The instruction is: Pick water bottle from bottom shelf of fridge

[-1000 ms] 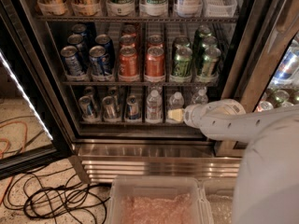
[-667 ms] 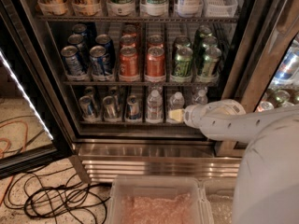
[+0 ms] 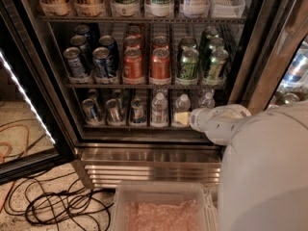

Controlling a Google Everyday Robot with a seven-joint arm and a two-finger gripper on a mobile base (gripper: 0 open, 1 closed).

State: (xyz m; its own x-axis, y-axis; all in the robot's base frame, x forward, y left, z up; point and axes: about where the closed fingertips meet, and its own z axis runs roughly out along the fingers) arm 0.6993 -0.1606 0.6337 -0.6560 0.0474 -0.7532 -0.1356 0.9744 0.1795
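**Gripper at the bottom shelf**

The fridge (image 3: 144,158) stands open, its steel base toward the camera. A white arm (image 3: 226,124) reaches in from the right to the bottom shelf (image 3: 120,125). The gripper (image 3: 181,118) sits at the front rail, against the lower part of the water bottle (image 3: 183,102). I cannot tell how the jaws stand.

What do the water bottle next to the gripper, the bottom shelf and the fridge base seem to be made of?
Water bottle, just behind the gripper: clear plastic, apparently; see-through body, white cap. Bottom shelf: probably dark coated wire, thin bars visible. Fridge base: brushed stainless steel, by its grey sheen.
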